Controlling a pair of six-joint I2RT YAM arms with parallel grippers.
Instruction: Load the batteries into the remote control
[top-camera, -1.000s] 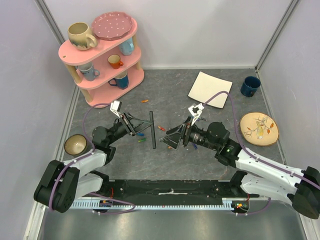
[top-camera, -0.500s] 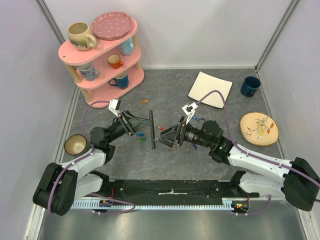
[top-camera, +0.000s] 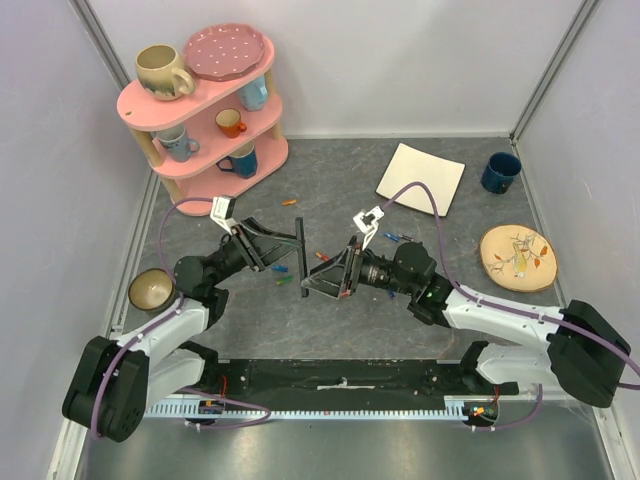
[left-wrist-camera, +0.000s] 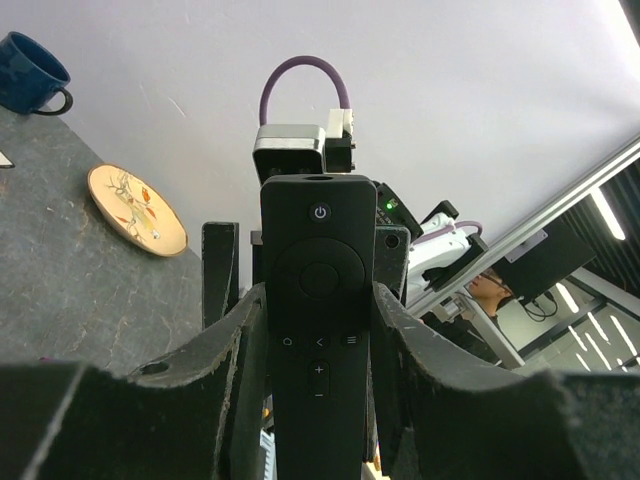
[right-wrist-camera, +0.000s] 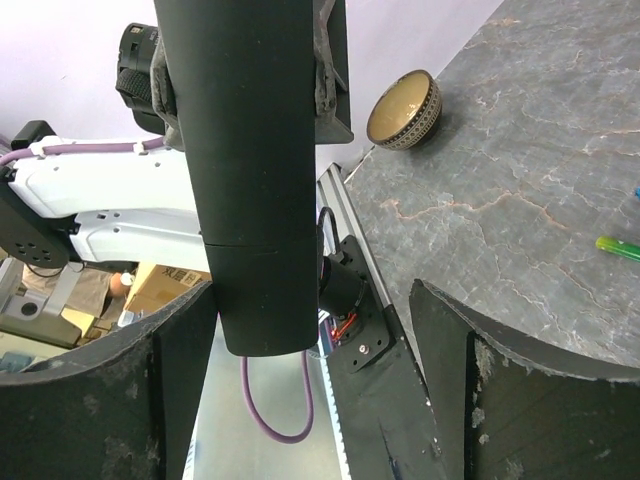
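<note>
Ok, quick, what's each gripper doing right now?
Left gripper: shut on the remote control, which is held off the table.
Right gripper: open, with a finger on either side of the remote control's end, not clamped on it.

The black remote control (right-wrist-camera: 250, 150) stands between the right claw's (right-wrist-camera: 310, 305) spread fingers, a seam across its plain back. One finger is just beside its edge, the other apart. A brown bowl (right-wrist-camera: 405, 108) and a green marker (right-wrist-camera: 618, 247) lie on the grey surface (right-wrist-camera: 520, 150).
</note>
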